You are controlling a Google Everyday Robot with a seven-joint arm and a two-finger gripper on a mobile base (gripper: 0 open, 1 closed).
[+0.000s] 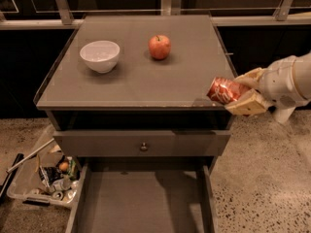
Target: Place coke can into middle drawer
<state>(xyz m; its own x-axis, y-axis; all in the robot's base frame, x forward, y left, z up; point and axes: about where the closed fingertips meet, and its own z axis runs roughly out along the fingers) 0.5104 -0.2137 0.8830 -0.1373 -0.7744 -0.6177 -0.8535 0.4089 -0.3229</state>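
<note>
The coke can (pixel 222 91) is red with a silver end, held tilted on its side in my gripper (pixel 245 92). My gripper's tan fingers (pixel 247 103) close on the can from the right. It hangs in the air at the cabinet's front right corner, just off the countertop (pixel 141 79). The middle drawer (pixel 141 203) is pulled open at the bottom of the view, a wide shallow grey tray with a flat bare floor, well below and left of the can.
A white bowl (pixel 99 55) and a red-orange apple (pixel 159 46) stand on the countertop. A closed grey drawer front with a round knob (pixel 143 146) sits above the open drawer. A clear bin of clutter (pixel 46 176) lies on the floor at left.
</note>
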